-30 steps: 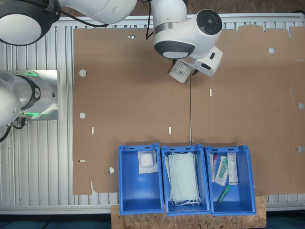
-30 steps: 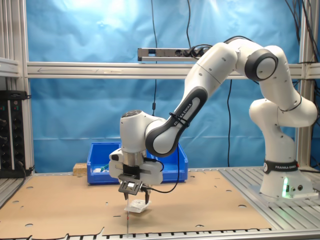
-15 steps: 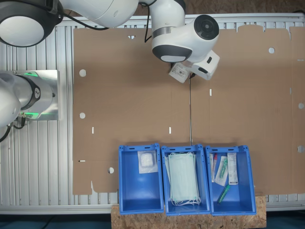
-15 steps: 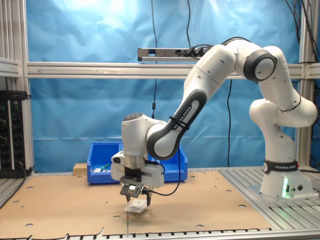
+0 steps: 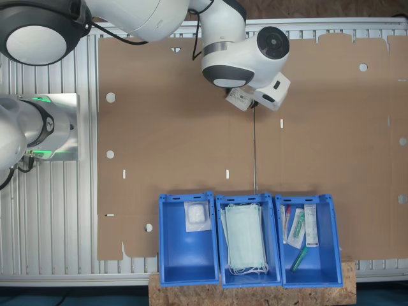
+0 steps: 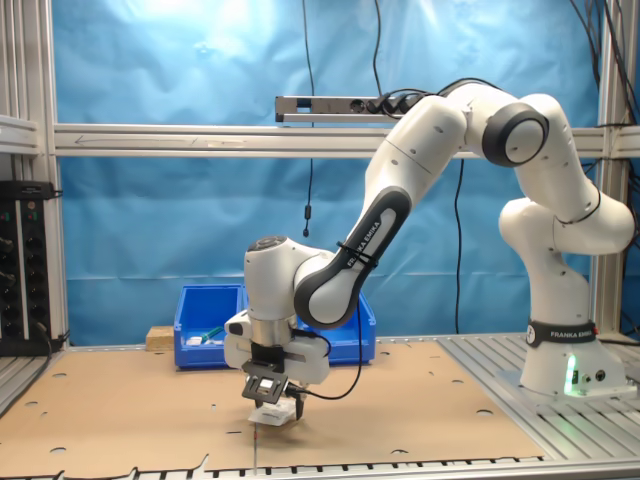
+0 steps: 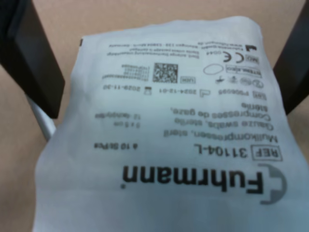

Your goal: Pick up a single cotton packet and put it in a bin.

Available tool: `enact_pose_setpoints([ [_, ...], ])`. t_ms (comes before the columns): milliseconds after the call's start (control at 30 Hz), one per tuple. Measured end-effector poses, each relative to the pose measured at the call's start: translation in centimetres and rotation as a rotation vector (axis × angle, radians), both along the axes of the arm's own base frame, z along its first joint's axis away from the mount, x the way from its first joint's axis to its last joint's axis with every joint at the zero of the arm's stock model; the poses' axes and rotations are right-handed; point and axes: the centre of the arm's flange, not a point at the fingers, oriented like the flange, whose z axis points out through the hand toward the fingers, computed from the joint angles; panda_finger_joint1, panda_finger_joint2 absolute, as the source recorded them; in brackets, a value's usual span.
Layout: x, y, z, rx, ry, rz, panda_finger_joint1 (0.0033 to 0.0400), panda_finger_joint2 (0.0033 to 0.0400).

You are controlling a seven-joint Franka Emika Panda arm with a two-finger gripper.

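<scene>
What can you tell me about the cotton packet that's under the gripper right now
The cotton packet is a flat, pale white, soft-looking pack printed with dark text and a square code. It lies on the brown cardboard, well away from the blue crates. The gripper straddles it, one dark finger at each side, jaws not yet closed.

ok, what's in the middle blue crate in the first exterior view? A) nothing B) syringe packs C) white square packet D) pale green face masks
D: the middle crate holds a stack of pale green face masks; the white square packet and the syringe packs lie in the crates on either side.
</scene>
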Motion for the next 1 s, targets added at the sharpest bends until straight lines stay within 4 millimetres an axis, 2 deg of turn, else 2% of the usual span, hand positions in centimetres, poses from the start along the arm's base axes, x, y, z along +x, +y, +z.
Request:
enact_pose_setpoints([
  [267, -0.14, -0.16, -0.8, -0.006, 0.004, 0.0, 0.04, 0.04],
  [1000, -0.13, -0.15, -0.79, -0.006, 0.003, 0.0, 0.04, 0.04],
])
